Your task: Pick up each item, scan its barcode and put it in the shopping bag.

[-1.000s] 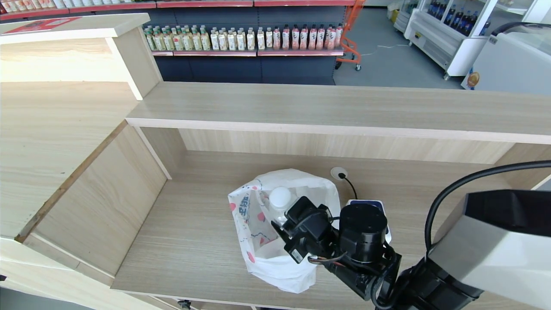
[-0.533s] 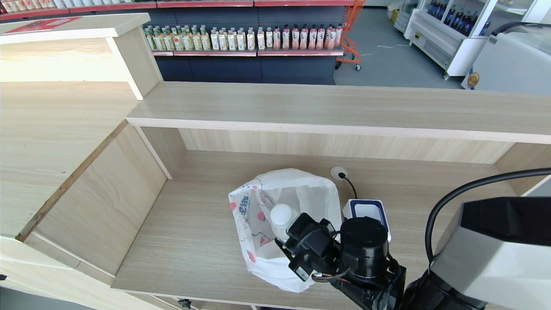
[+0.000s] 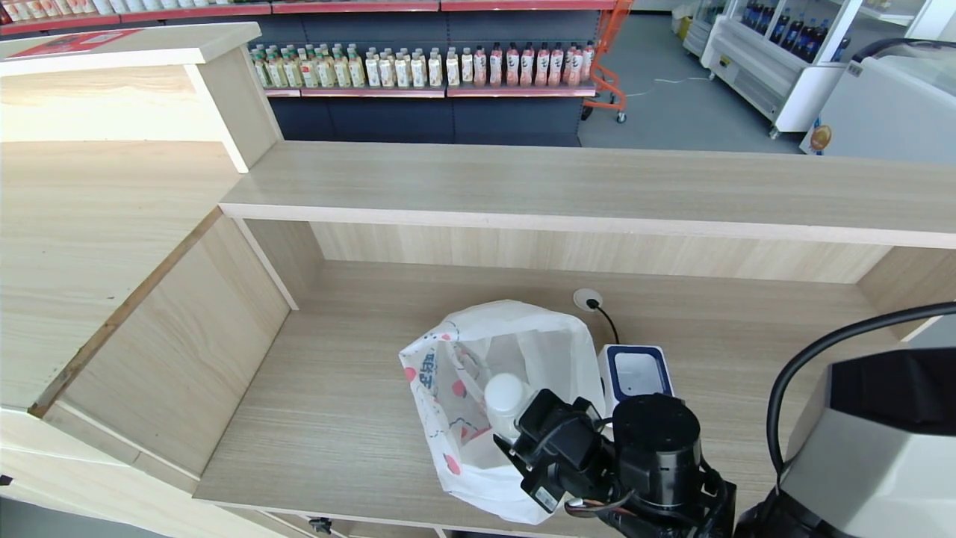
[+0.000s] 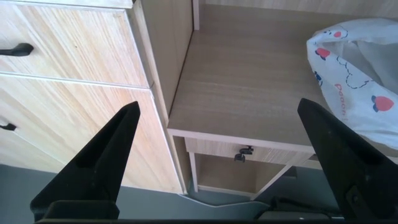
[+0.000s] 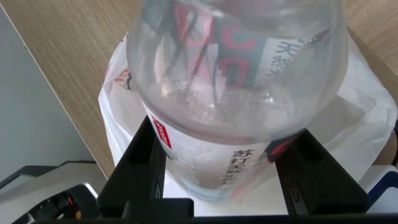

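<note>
Wooden counter (image 3: 336, 418), shopping bag (image 3: 448, 452) standing on it; my right gripper (image 5: 221, 186) was clamped on a clear bottle (image 5: 236, 74) over the bag's opening; my left gripper (image 4: 214, 165) hung spread apart.

Dark and red characters on the bottle (image 5: 236, 93) label, red lettering on the shopping bag (image 4: 357, 68)

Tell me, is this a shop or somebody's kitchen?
Most likely a shop's checkout: rows of drink bottles on red-edged shelves, a glass-fronted drinks fridge, and a white-and-blue barcode scanner beside a white printed plastic shopping bag on the pale wooden counter.
</note>
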